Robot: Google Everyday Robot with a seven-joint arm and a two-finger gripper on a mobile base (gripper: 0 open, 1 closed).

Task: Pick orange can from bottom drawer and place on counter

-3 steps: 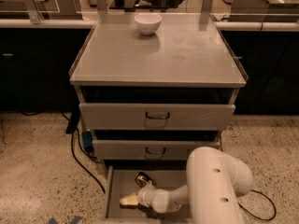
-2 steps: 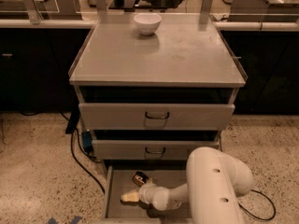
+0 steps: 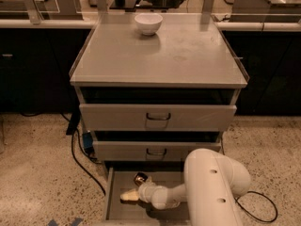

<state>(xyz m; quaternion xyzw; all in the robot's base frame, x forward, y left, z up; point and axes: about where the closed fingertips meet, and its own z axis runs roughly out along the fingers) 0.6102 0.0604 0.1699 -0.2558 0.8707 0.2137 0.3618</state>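
Observation:
The bottom drawer is pulled open at the foot of the grey cabinet. The orange can, small and shiny gold, rests on the drawer floor near its back. My gripper, pale yellow at its tip, reaches into the drawer and points left. It sits just in front of and slightly left of the can, and the can lies at the open fingertips. The counter is the flat grey top of the cabinet, above the two handled drawers.
A white bowl stands at the back of the counter. My bulky white arm covers the drawer's right half. A black cable trails over the speckled floor at the left. Dark counters flank the cabinet.
The gripper has crept a little farther back in the drawer, closer to the can. The can has barely shifted.

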